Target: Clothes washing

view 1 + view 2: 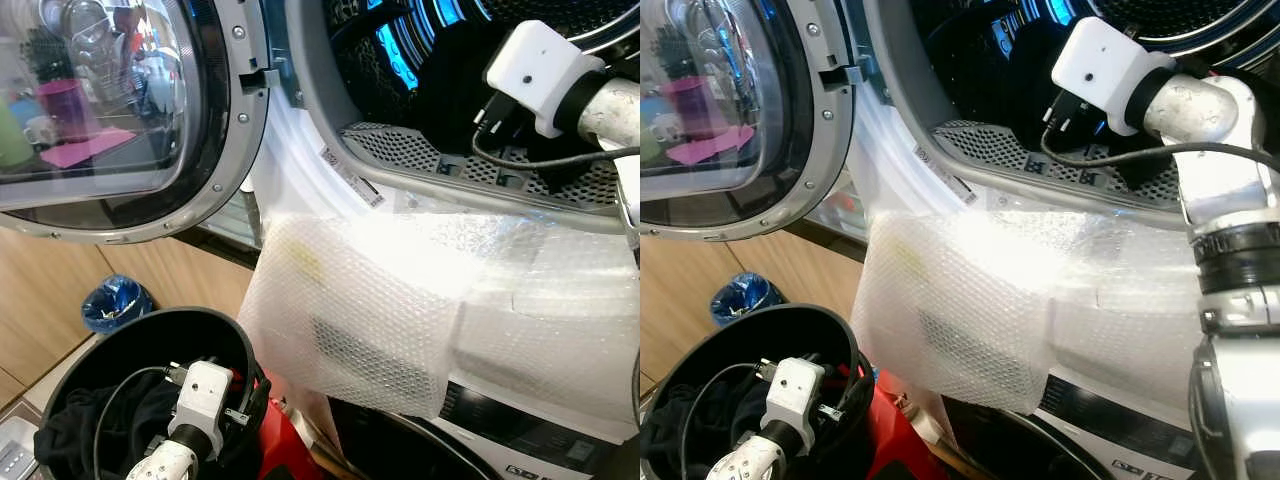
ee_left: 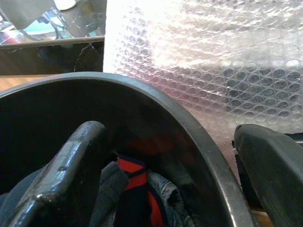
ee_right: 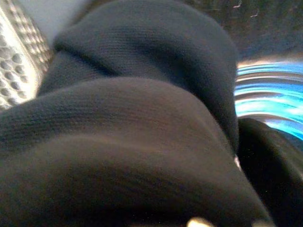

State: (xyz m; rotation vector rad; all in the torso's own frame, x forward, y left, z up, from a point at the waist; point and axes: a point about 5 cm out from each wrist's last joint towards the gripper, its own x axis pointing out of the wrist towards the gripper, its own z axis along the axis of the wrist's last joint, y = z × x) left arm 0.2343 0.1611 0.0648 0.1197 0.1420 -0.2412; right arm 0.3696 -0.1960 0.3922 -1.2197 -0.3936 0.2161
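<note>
The washer drum (image 1: 400,150) stands open, its round glass door (image 1: 100,100) swung out to the left. My right arm, with its white wrist block (image 1: 540,60), reaches into the drum. A black garment (image 3: 142,118) lies right against the right wrist camera, and dark cloth (image 1: 1020,50) sits in the drum. Low on the left, my left gripper (image 2: 168,137) is open and straddles the rim of a black basket (image 1: 150,325), one finger (image 2: 80,156) inside and one outside. The basket holds dark clothes (image 1: 90,420) and a red and navy piece (image 2: 135,179).
Bubble wrap (image 1: 400,300) hangs over the machine's front below the drum opening. A second appliance front (image 1: 520,430) sits under it. A red object (image 1: 285,440) is wedged beside the basket. A blue bag (image 1: 115,302) lines a small bin by the wooden cabinet fronts to the left.
</note>
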